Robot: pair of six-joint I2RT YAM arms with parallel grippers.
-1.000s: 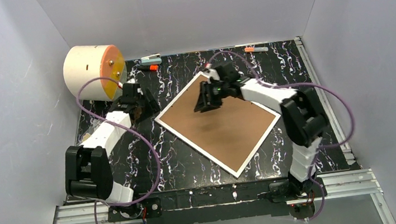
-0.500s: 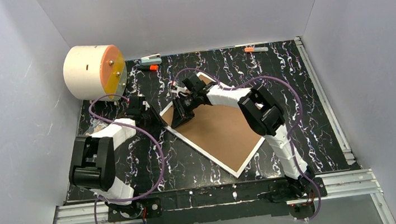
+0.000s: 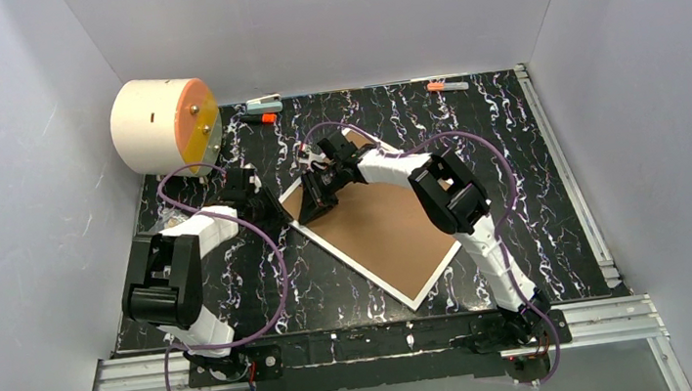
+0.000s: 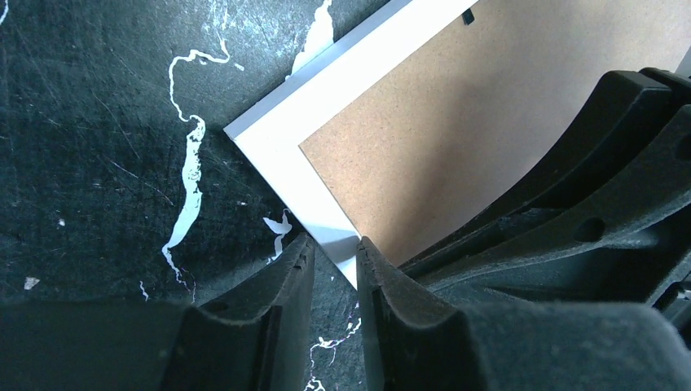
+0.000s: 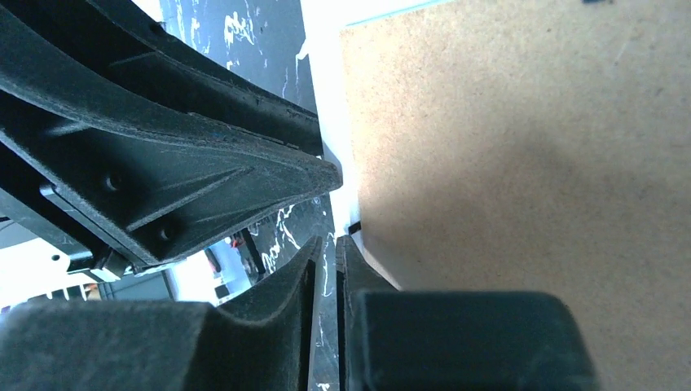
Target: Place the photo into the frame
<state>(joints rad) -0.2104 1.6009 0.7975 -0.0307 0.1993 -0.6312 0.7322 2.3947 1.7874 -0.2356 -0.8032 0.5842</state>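
The frame [image 3: 386, 235] lies face down on the black marbled table, its brown board back up inside a thin white edge. Both grippers meet at its left corner. My left gripper [image 3: 275, 208] comes in from the left, its jaws [image 4: 332, 248] pinched on the white edge of the frame [image 4: 456, 114] just below the corner. My right gripper [image 3: 311, 197] reaches across from the right, and its jaws [image 5: 326, 244] stand almost together where the frame's white edge meets the brown board. The two sets of fingers nearly touch. The photo is out of view.
A large white drum with an orange face [image 3: 162, 126] stands at the back left. Along the back edge lie an orange-capped marker [image 3: 259, 118], a small clip [image 3: 262, 100] and another marker [image 3: 448, 85]. Grey walls close in on three sides.
My right arm swung from the middle of the brown back to the frame's left corner. My left gripper moved down and toward the front to the same corner. Both sets of jaws narrowed.
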